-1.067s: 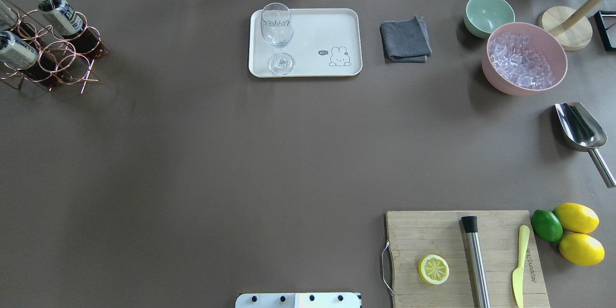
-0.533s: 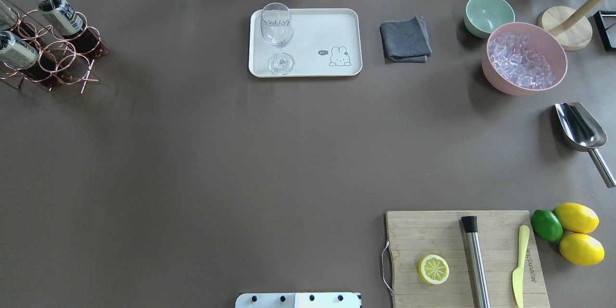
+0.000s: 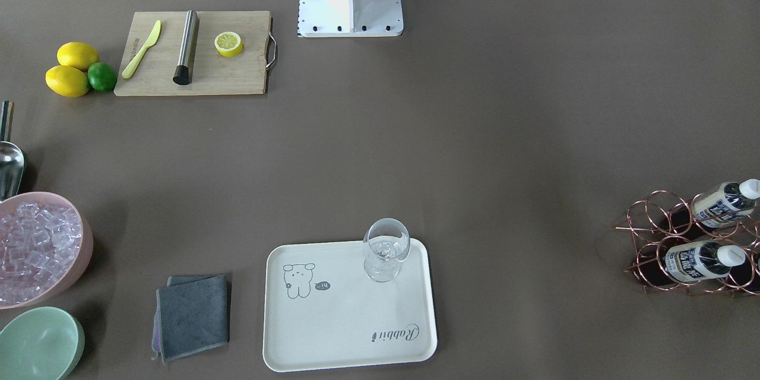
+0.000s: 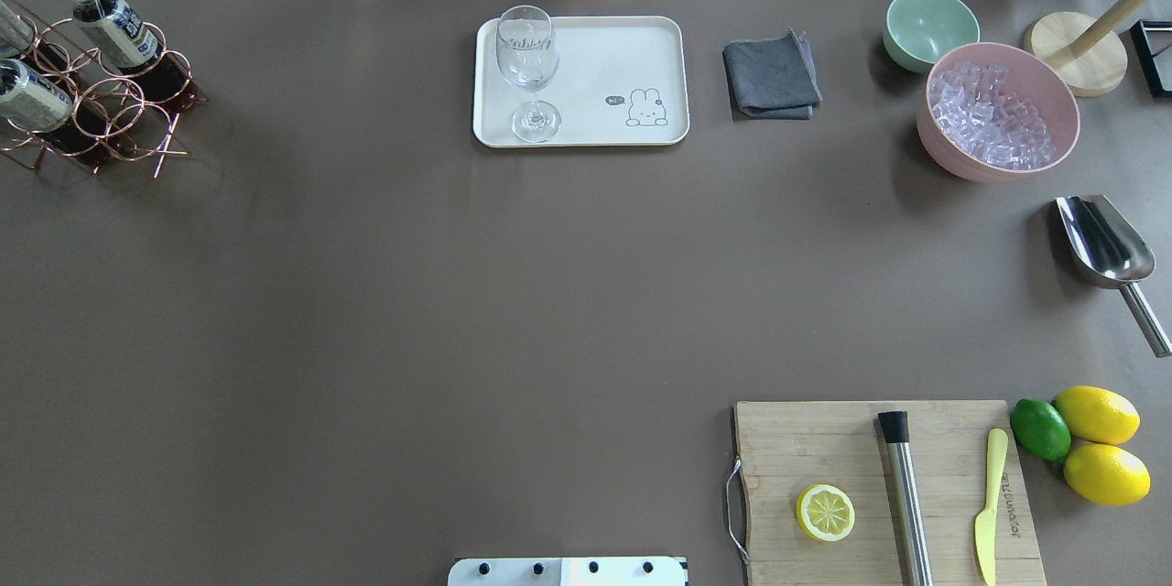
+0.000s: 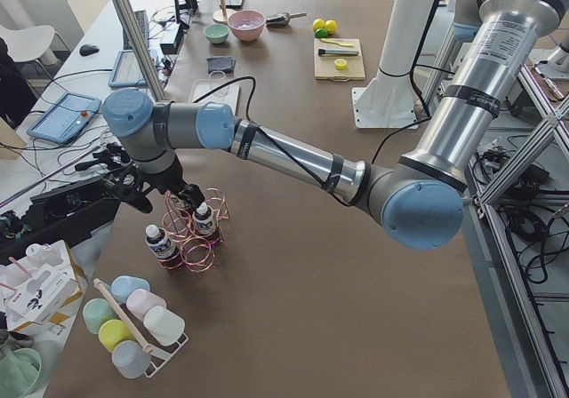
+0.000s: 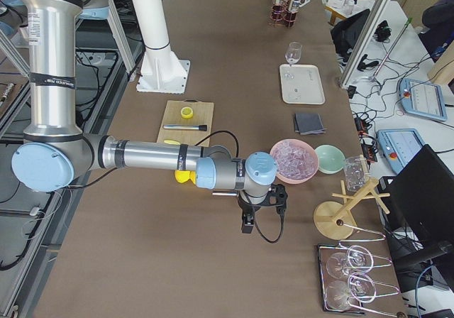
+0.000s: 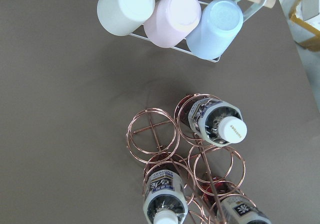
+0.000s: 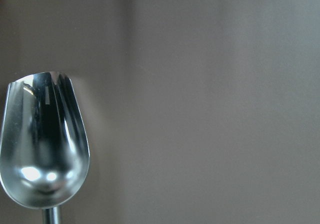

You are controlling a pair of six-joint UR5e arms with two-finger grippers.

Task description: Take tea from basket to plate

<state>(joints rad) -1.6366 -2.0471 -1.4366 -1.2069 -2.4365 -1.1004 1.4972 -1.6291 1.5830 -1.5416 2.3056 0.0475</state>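
The copper wire basket (image 4: pixel 128 110) stands at the table's far left corner, with tea bottles (image 4: pixel 110 23) leaning in its cells. The left wrist view looks down on the basket (image 7: pixel 152 136) and three white-capped tea bottles (image 7: pixel 215 121); no fingers show there. In the exterior left view my left gripper (image 5: pixel 147 194) hangs just beside the basket (image 5: pixel 191 247); it is wide open. The cream plate (image 4: pixel 604 64) lies at the far middle of the table. My right gripper (image 6: pixel 247 226) hovers low near the ice bowl; it is wide open.
A stemmed glass (image 4: pixel 526 55) stands on the plate's left end. A rack of pastel cups (image 7: pixel 170 14) sits close beside the basket. A grey cloth (image 4: pixel 771 73), mint bowl (image 4: pixel 929 26), pink ice bowl (image 4: pixel 998 110), metal scoop (image 4: pixel 1103 243) and cutting board (image 4: pixel 806 449) fill the right side.
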